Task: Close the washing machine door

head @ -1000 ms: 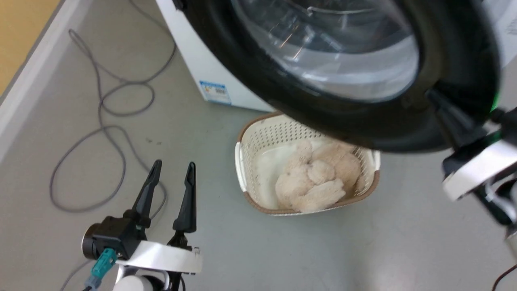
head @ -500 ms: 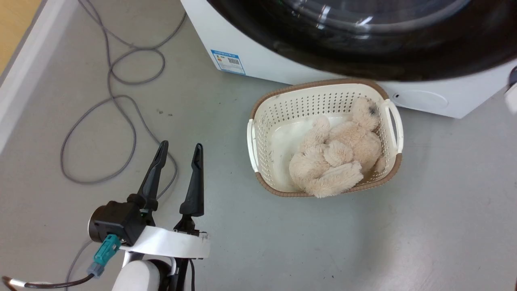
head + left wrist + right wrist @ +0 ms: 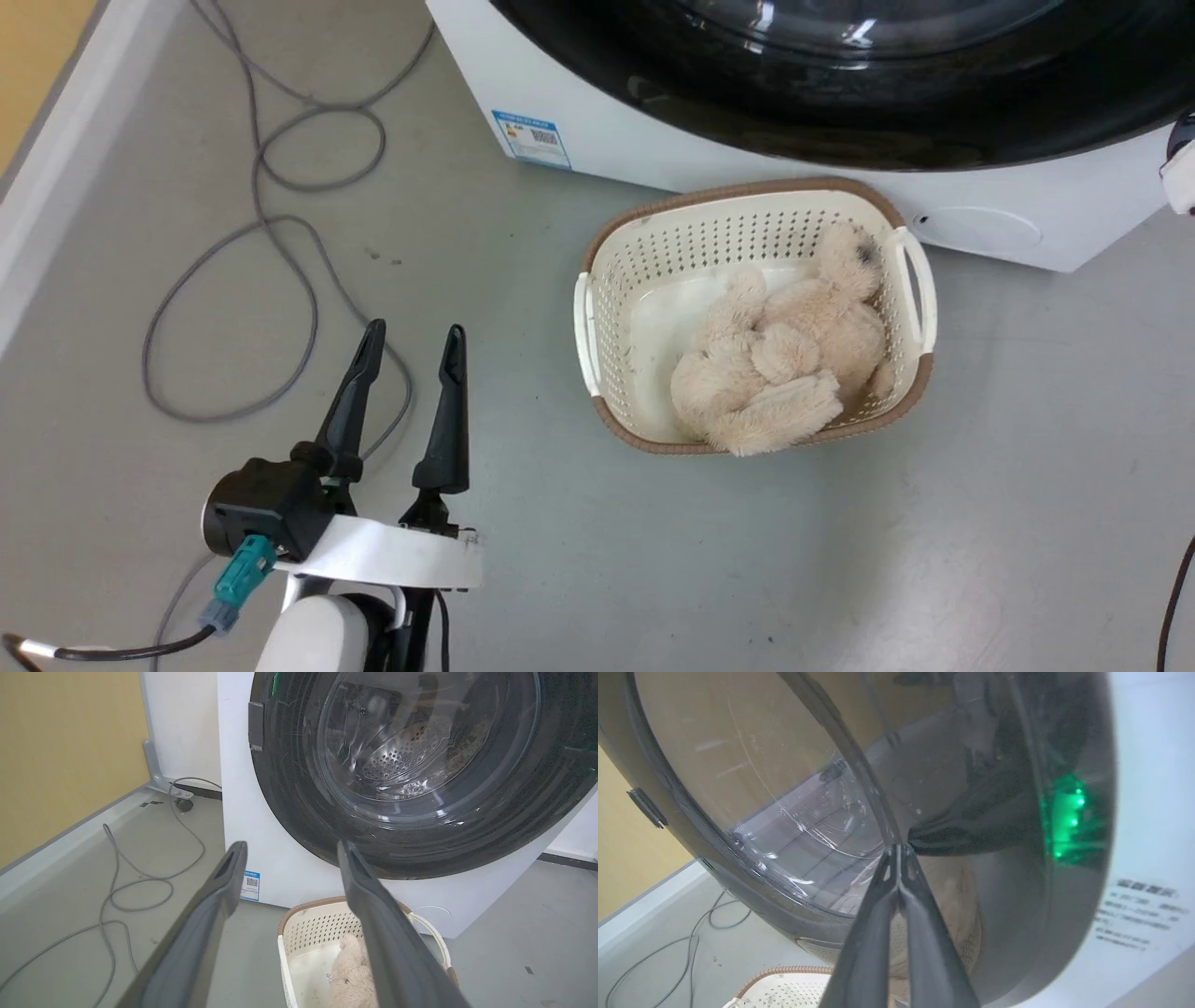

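1. The door (image 3: pixel 289 812) lies round and black against the front of the white washer (image 3: pixel 233 788), and we see the drum through its glass.
2. Our right hand (image 3: pixel 899 848), fingers pressed together, points its tips at the door's glossy face. We cannot tell whether they touch.
3. Our left hand (image 3: pixel 414 329) hovers over the floor, fingers apart and empty, left of the basket (image 3: pixel 709 245) holding a plush toy (image 3: pixel 775 373).
4. A grey cable (image 3: pixel 316 322) loops beside the washer.

Left gripper (image 3: pixel 414 332): two dark fingers spread apart, nothing between them, tips pointing up the head view.
Left wrist (image 3: pixel 373 557): white band behind a black housing.
Right gripper (image 3: pixel 899 849): fingers pressed together, tips meeting.
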Robot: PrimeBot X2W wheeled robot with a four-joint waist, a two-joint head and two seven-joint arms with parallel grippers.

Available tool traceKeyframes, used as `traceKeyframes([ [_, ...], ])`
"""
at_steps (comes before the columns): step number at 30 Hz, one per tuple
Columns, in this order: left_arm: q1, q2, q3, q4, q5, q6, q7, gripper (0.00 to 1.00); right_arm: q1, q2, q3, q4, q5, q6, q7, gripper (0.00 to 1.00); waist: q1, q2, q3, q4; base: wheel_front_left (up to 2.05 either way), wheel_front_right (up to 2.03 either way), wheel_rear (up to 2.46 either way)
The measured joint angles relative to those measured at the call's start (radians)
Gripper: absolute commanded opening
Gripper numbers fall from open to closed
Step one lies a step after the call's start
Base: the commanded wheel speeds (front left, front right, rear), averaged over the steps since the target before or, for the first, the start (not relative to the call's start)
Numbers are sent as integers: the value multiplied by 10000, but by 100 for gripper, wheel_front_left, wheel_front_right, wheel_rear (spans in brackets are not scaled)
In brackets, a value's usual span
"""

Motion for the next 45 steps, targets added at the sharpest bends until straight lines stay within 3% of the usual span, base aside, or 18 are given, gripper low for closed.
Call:
traceKeyframes([
  [8, 25, -4, 207, 209, 15, 77, 0, 100, 487, -27, 343, 17, 123, -109, -779, 0, -1, 0, -706, -294, 0, 0, 0],
  [20, 748, -12, 717, 593, 305, 119, 0, 100, 3361, 54, 940, -1618, 265, -115, -2034, 0, -1, 0, -2355, -1097, 0, 0, 0],
  [30, 1257, -12, 1110, 752, 481, 205, 0, 100, 5956, 1216, -15, -3398, -382, -115, -2238, 0, -2, 0, -3343, -1880, 0, 0, 0],
  [39, 1652, -13, 1177, 928, 646, 199, 0, 100, 8226, 2558, -947, -4821, -1183, -117, -2220, 0, -2, 0, -3972, -2187, 0, 0, 0],
  [40, 1679, -12, 1175, 963, 665, 198, 0, 100, 8463, 2690, -1007, -4899, -1296, -117, -2220, 23, -2, 0, -4025, -2202, 0, 0, 0],
  [41, 1709, -12, 1175, 989, 708, 184, 0, 100, 8673, 2824, -1078, -4961, -1432, -117, -2222, 82, -2, 0, -4071, -2216, 0, 0, 0],
  [42, 1751, -13, 1170, 1026, 742, 165, 0, 100, 8864, 2959, -1166, -5009, -1565, -115, -2222, 100, -2, 0, -4112, -2230, 0, 0, 0],
  [45, 1875, -13, 1143, 1124, 869, 159, 0, 100, 9335, 3248, -1421, -5064, -1939, -115, -2238, 100, -2, 0, -4201, -2266, 0, 0, 0],
])
